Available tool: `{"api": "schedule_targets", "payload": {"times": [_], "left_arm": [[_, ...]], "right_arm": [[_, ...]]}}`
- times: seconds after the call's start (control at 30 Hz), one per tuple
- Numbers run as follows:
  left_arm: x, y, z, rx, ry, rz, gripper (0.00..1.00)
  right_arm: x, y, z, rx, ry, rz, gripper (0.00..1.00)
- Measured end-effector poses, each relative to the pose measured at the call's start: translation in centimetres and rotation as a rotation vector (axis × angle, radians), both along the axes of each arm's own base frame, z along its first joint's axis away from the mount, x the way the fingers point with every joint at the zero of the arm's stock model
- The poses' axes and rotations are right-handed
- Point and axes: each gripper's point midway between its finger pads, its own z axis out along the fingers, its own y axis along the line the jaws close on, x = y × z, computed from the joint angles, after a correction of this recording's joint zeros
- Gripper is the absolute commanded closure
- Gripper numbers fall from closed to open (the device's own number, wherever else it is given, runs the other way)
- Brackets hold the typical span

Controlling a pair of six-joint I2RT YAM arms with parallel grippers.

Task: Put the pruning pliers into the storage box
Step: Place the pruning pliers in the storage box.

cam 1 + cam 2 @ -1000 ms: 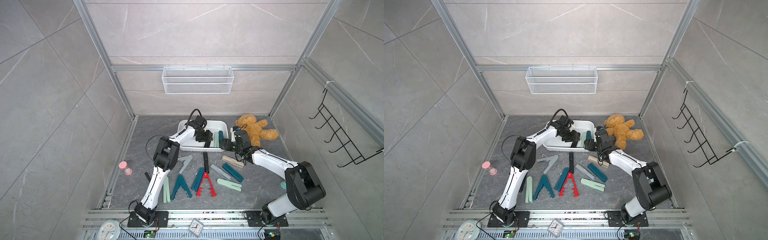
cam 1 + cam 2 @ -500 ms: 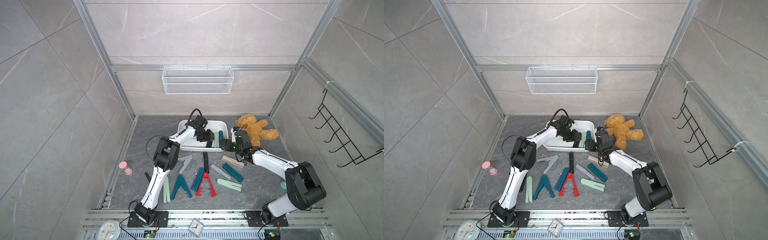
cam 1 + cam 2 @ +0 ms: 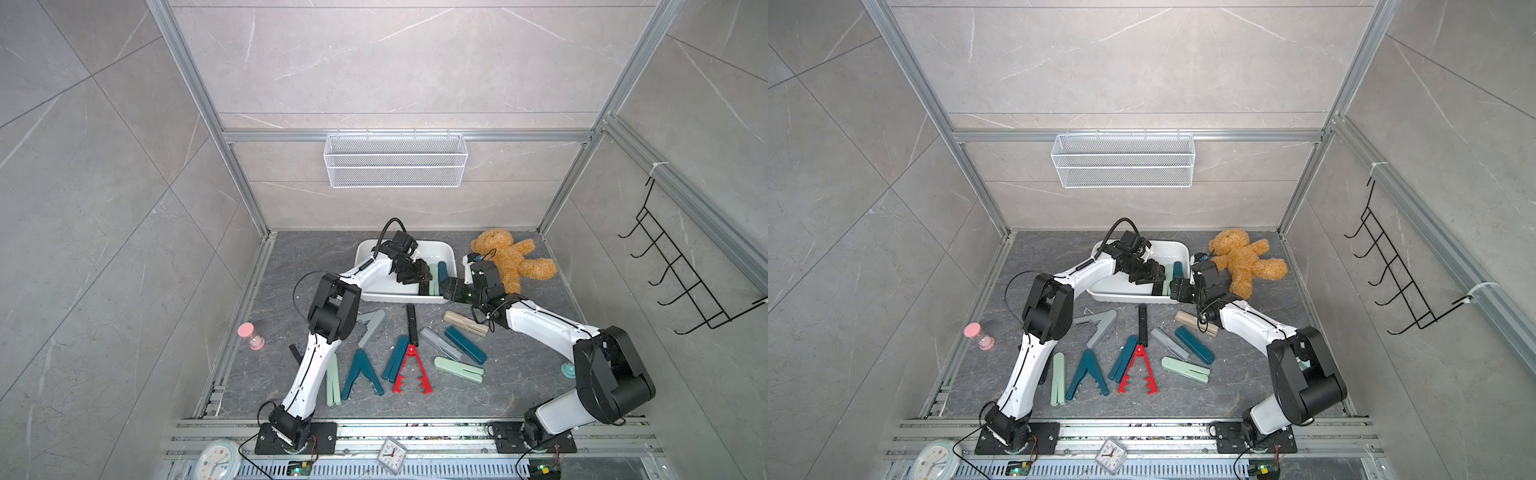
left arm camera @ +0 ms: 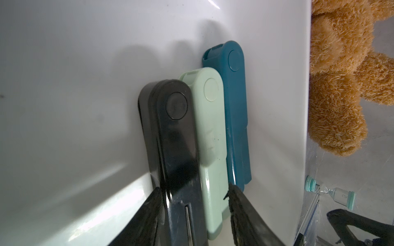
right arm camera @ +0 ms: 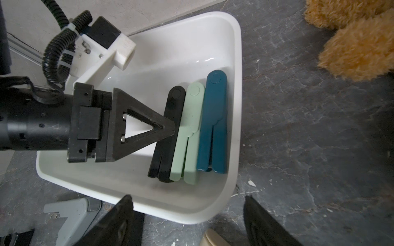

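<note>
Robotics lab cell: aluminium frame [image 3: 291, 136], tile walls [image 3: 395, 62], rail-mounted arms [image 3: 311, 365].

We find the left arm [image 3: 312, 365] stretched far forward from its base, elbow raised, forearm angled toward the right. The left gripper [image 3: 420, 274] tilts downward, its jaws partly parted. The right arm [image 3: 548, 328] is folded at the elbow, forearm reaching forward and leftward, held low. The right gripper [image 5: 187, 197] has its jaws spread wide with nothing between them. The two grippers are near each other, not touching.
</note>
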Motion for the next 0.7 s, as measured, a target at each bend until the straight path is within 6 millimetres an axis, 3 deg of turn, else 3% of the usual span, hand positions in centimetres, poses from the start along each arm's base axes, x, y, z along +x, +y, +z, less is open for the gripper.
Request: {"api": "schedule_targets", "payload": {"times": [0.5, 0.7], "left_arm": [[-0.7, 0.3, -1.0, 0.022, -0.008, 0.013, 0.39], [-0.8, 0.8, 1.7, 0.016, -0.072, 0.03, 0.32]], "right_arm": [[-0.2, -0.3, 0.0, -0.002, 0.0, -0.007, 0.18], [-0.3, -0.4, 0.2, -0.001, -0.003, -0.007, 0.18]]}}
